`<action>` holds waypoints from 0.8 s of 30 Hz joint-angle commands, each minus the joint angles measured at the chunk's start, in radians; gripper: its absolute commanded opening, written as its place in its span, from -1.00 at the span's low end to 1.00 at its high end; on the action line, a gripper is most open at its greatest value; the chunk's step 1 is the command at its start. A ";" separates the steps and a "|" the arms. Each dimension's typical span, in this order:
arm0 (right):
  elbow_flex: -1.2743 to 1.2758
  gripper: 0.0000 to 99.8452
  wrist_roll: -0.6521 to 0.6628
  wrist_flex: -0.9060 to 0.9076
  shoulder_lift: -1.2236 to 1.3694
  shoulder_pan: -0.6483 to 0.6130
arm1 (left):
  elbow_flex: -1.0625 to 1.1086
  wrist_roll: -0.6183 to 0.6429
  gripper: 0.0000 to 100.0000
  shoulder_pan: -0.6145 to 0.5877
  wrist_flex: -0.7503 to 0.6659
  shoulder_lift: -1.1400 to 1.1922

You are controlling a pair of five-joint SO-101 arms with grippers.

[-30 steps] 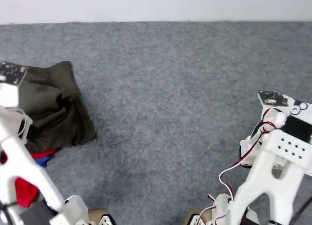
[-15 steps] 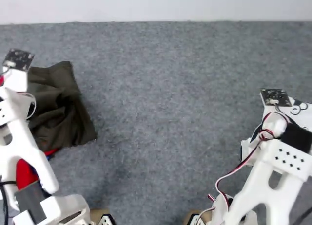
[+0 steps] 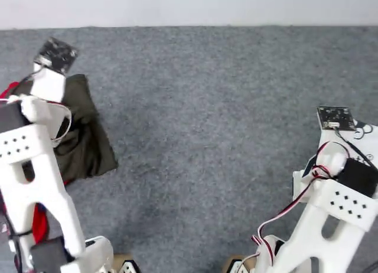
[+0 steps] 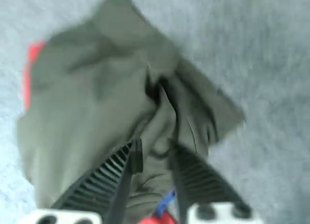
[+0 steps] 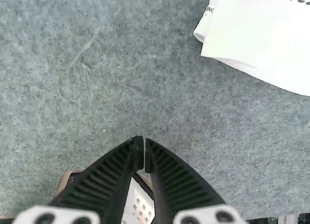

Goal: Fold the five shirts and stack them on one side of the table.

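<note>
A crumpled olive shirt tops a pile at the table's left edge, with red cloth and a bit of blue showing from under it. My left gripper hovers above the olive shirt, fingers slightly apart and nothing between them. On the right, my right gripper is shut and empty over bare grey carpet. A white shirt lies just beyond it, at the table's right edge.
Grey carpet covers the table, with a wide open stretch between the two arms. A pale wall runs along the far edge. The arm bases stand at the near edge.
The left arm has swung up and toward the far side, over the olive shirt. The right arm has barely moved.
</note>
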 commanded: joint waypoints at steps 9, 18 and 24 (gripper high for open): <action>-0.008 -0.98 0.000 0.042 -0.013 -0.008 | -0.007 -0.071 -0.55 -0.187 -0.167 0.293; -0.008 -0.98 0.000 0.044 -0.022 -0.005 | -0.105 -0.037 -0.97 -0.144 -0.173 0.282; -0.008 -0.98 -0.003 0.044 -0.022 -0.005 | -0.225 0.132 -0.98 -0.071 -0.169 0.104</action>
